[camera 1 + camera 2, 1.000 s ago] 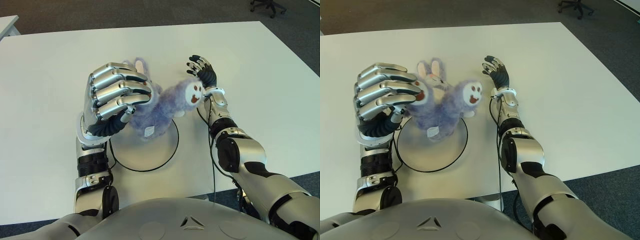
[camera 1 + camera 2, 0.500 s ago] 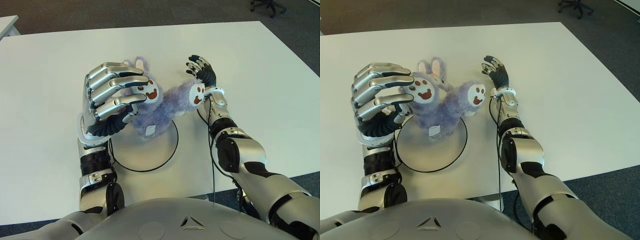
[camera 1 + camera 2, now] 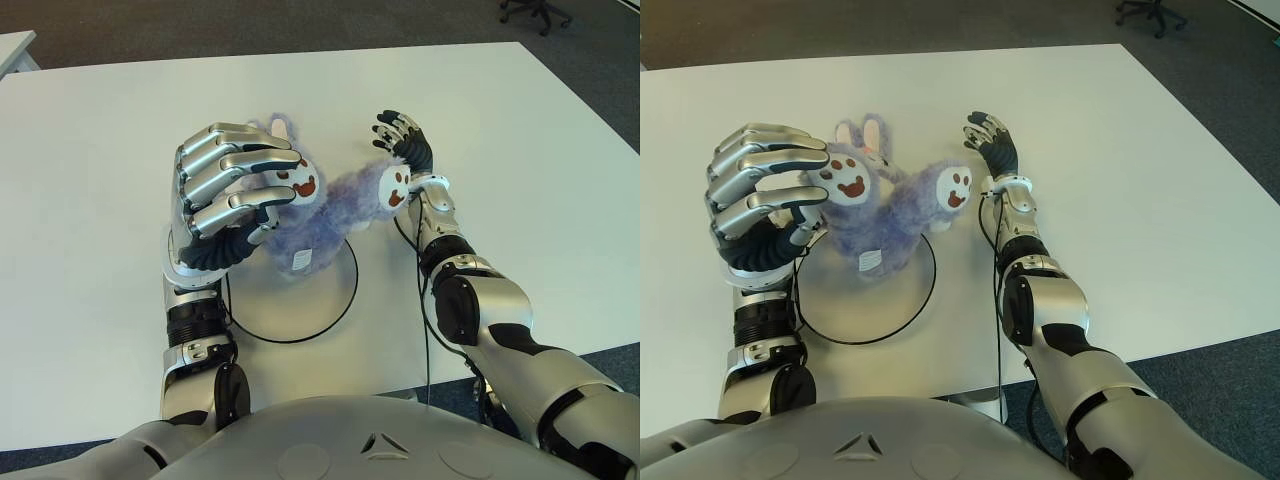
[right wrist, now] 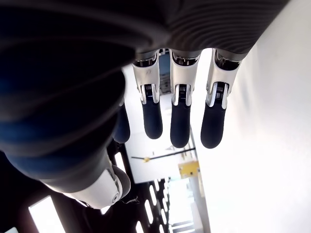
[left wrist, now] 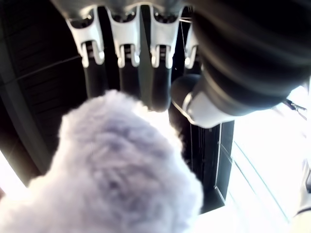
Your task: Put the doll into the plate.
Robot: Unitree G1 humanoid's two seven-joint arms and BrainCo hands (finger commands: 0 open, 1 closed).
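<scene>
A fluffy purple doll (image 3: 325, 212) lies with its lower body over the far rim of the round white plate (image 3: 290, 300), which has a black edge. Its long ears (image 3: 279, 128) point away from me and its two white paw soles face up. My left hand (image 3: 270, 200) hovers over the doll's left side, fingers loosely extended above one paw (image 3: 301, 185). In the left wrist view the purple fur (image 5: 121, 170) sits just under the straight fingers (image 5: 126, 43), ungrasped. My right hand (image 3: 402, 138) shows beside the doll's other paw, on its right, fingers (image 4: 180, 121) spread and holding nothing.
The white table (image 3: 100, 150) stretches wide around the plate on both sides. An office chair base (image 3: 535, 10) stands on the dark floor beyond the far right corner. Another table's corner (image 3: 15, 45) shows at far left.
My left hand's fingers have uncurled from the doll and lifted slightly, baring its white paw sole. The doll still lies over the plate's far rim. The right hand has not moved.
</scene>
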